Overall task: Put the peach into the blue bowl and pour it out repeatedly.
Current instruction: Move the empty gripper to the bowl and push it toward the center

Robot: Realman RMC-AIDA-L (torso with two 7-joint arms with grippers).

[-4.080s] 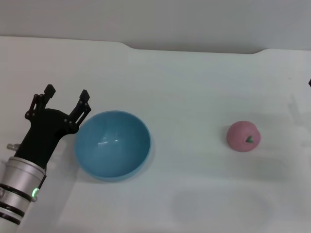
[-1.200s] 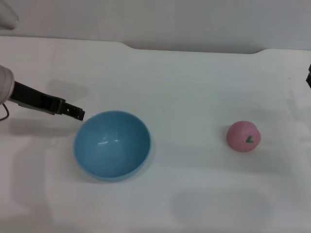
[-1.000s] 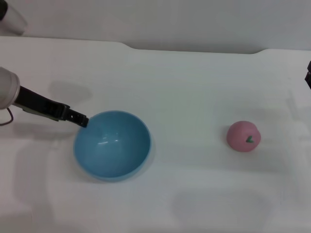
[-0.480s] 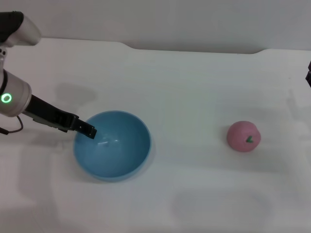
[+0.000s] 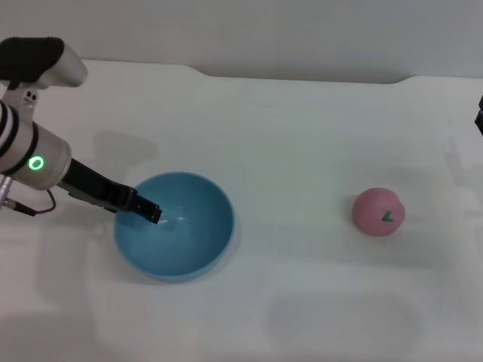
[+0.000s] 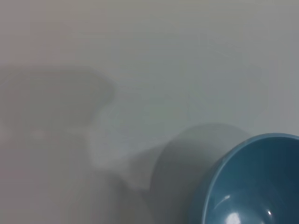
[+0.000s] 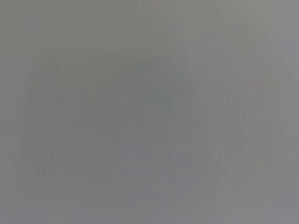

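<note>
Your left gripper (image 5: 148,211) reaching over blue bowl (image 5: 175,226) rim at its left side, finger gap can't tell, peach (image 5: 378,212) on table (image 5: 302,136) well right of bowl, right arm parked at far right edge.

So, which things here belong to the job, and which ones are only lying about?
Belonging to the job:
- peach, on the table to the right, apart from the bowl
- blue bowl, upright, nothing in it
- left claw, reaching over the bowl's left rim

Only lying about:
- nothing else lies on the white table
- right claw shows only at the right edge
</note>
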